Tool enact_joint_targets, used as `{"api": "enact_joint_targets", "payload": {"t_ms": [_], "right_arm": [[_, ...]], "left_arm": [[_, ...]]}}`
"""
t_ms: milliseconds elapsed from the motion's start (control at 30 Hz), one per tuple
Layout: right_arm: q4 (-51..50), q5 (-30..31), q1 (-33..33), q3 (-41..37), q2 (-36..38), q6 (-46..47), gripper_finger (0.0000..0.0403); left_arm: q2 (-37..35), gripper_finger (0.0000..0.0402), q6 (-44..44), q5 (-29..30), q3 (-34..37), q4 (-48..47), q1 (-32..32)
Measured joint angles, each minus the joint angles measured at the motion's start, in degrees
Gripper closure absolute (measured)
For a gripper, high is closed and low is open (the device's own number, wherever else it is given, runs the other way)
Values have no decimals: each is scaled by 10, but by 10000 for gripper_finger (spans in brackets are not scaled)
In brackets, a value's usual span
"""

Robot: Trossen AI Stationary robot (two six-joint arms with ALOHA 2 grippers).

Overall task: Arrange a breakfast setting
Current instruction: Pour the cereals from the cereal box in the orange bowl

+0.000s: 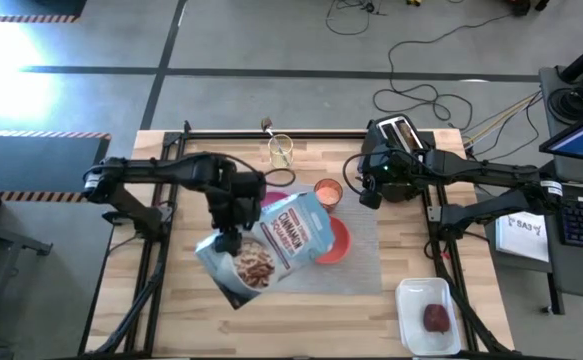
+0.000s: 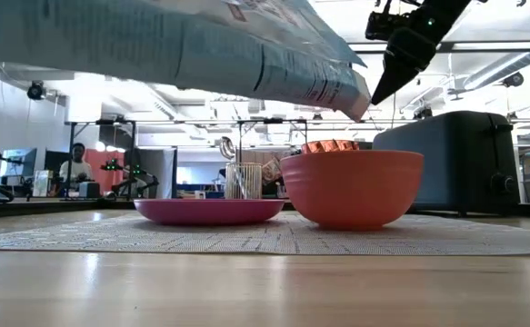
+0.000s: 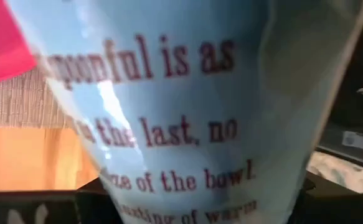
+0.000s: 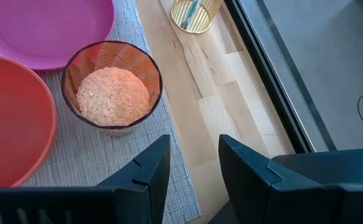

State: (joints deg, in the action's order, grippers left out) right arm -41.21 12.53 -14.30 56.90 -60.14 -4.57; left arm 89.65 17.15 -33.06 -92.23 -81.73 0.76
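My left gripper (image 1: 233,222) is shut on a light-blue cereal box (image 1: 271,245), which it holds in the air over the round pink plate (image 1: 271,200) and the red-orange bowl (image 1: 339,240). Both stand on the grey woven placemat (image 1: 366,265). In the low view the box (image 2: 201,45) slopes down toward the bowl (image 2: 351,186). My right gripper (image 4: 193,162) is open and empty, hovering beside the small orange-tinted cup (image 4: 113,87), which holds pale grains. The metal spoon (image 2: 228,147) stands in a clear glass (image 1: 280,150). The dark-red fruit (image 1: 436,317) lies on the white tray. My left gripper has the cereal box between its two fingers, which show dark on either side of the box's printed panel (image 3: 187,180). It meets the box on its far-left side (image 1: 229,238). The box is lifted clear and tilted, its right end (image 2: 355,98) lowest, above the bowl.
The black toaster (image 1: 401,135) stands at the far right, behind my right gripper. The white tray (image 1: 411,300) sits at the near right corner. Bare wood lies at the near left of the table (image 1: 171,310). People show in the room beyond.
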Motion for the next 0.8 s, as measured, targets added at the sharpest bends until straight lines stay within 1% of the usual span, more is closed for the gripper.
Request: {"api": "enact_joint_targets", "payload": {"t_ms": [267, 500, 800], "right_arm": [[0, 0, 0, 0, 0, 0, 275], [0, 0, 0, 0, 0, 0, 275], [0, 0, 0, 0, 0, 0, 275]], "left_arm": [[0, 209, 0, -38, 0, 1, -26], [1, 209, 1, -89, 0, 9, -34], [37, 209, 3, -147, 1, -8, -58]]}}
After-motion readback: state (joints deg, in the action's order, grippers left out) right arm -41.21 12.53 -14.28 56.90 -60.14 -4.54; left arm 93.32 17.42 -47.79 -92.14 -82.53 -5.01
